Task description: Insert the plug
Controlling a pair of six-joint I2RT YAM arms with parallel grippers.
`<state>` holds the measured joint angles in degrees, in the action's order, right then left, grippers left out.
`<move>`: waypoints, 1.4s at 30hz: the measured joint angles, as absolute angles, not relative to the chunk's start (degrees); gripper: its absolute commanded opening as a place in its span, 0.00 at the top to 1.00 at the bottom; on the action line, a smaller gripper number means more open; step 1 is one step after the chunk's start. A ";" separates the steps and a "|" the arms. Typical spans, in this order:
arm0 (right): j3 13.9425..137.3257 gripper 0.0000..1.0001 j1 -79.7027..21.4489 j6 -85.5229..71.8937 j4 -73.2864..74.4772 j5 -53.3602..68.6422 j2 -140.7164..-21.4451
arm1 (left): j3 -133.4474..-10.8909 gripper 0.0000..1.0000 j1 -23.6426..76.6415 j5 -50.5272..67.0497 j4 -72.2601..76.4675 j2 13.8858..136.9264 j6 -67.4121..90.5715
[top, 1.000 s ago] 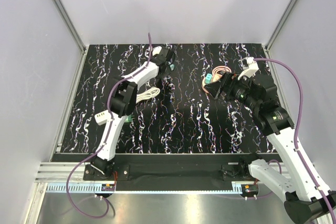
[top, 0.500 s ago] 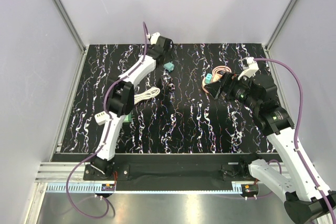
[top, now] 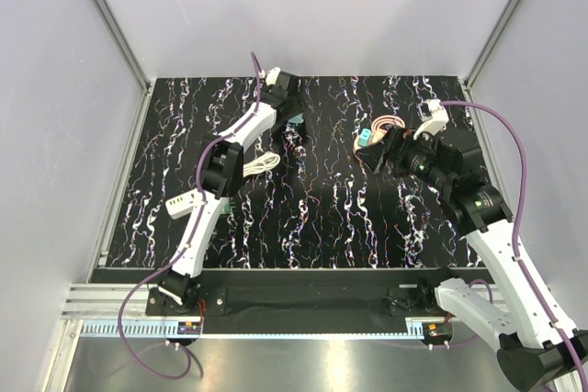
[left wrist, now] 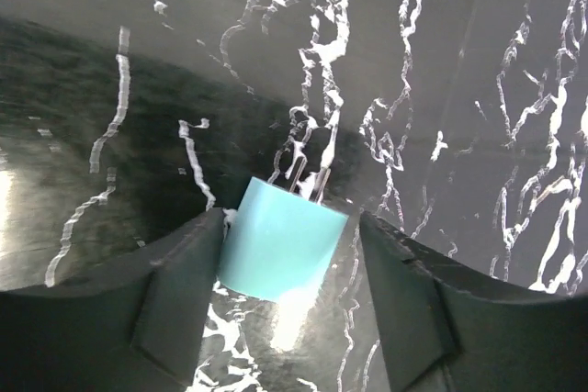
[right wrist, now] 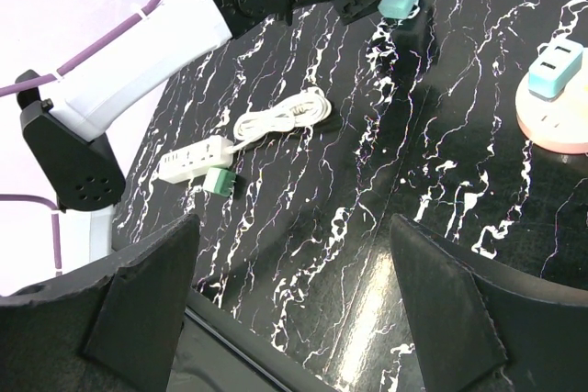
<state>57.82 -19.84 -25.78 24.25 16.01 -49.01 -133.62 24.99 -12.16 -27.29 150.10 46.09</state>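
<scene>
We find the plug (left wrist: 280, 250), a small teal cube, on the black marbled desk (top: 322, 218) near its far edge, somewhat left of the middle. Its two metal prongs (left wrist: 312, 181) point away from the left wrist camera. The left gripper (left wrist: 292, 227) is reached out to that far edge and straddles the plug with its jaws partly apart. The left finger (left wrist: 179, 300) meets the plug's side, while a strip of desk shows between the plug and the right finger (left wrist: 404, 305), so we record no clamped grip. Whether the plug bears fully on the desk we cannot tell from these views. The right gripper (right wrist: 292, 236) is held over the right half of the desk with its jaws spread wide and nothing between them, well apart from the plug. Just beside it, toward the far right corner, a pink round base (right wrist: 551, 126) lies on the desk with a pale blue block (right wrist: 549, 75) standing on it. Nearer the left edge lies a white power strip (right wrist: 188, 161), with a green cube (right wrist: 219, 181) just beside its end. Its white cable (right wrist: 285, 115) is bundled between the strip and the plug, and the left arm passes over this area in the top view.
</scene>
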 measured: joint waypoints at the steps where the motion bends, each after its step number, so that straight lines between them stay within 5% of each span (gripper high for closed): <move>1: 57.82 0.09 -19.84 -25.76 24.25 16.01 -49.10 | -134.06 0.38 24.99 -11.46 -27.20 150.52 46.22; 20: 57.82 0.10 -19.84 -25.78 24.25 16.12 -47.57 | -124.55 0.55 26.55 -7.22 -23.66 145.25 40.95; 29: 57.52 0.11 -19.84 -26.59 25.89 16.12 -46.00 | -103.92 0.57 33.78 -7.46 -26.41 130.43 33.78; 36: 53.15 0.11 -19.84 -27.24 28.25 16.10 -41.87 | -83.46 0.35 40.82 -7.60 -27.83 115.18 30.41; 42: 50.22 0.11 -19.84 -27.33 30.28 15.92 -41.32 | -74.32 0.26 41.95 -7.05 -27.75 105.56 30.68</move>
